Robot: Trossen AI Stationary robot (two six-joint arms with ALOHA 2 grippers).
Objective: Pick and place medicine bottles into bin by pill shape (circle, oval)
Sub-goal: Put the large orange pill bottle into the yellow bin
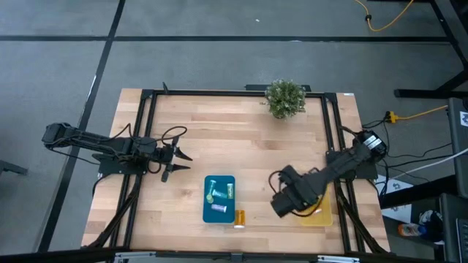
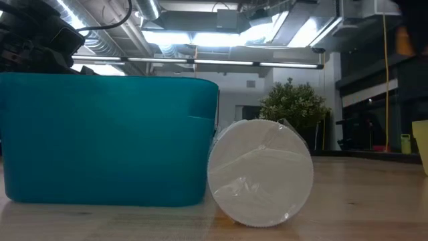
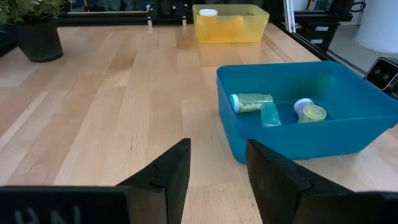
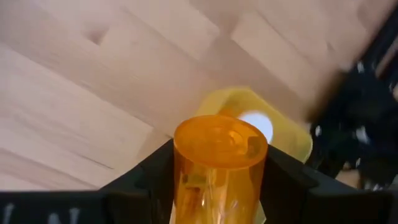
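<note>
At the lower right of the high view the right pincer (image 1: pixel 284 205) is clamped on an orange medicine bottle (image 4: pixel 219 168), holding it above the wooden bench (image 1: pixel 241 139) just beside the yellow bin (image 4: pixel 283 124), where a white cap (image 4: pixel 256 124) shows. The left pincer (image 1: pixel 178 162) hovers at the centre left with its fingers (image 3: pixel 168 174) partly open and nothing between them. The blue bin (image 1: pixel 219 216) at the lower centre holds pale green, teal and purple bottles (image 3: pixel 252 102), and another orange bottle (image 1: pixel 239 216) lies on the bench touching that bin's right side.

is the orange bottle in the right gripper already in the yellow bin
Not yet. The translucent orange pill bottle sits clamped in the right gripper, above the shallow yellow plastic bin.
</note>
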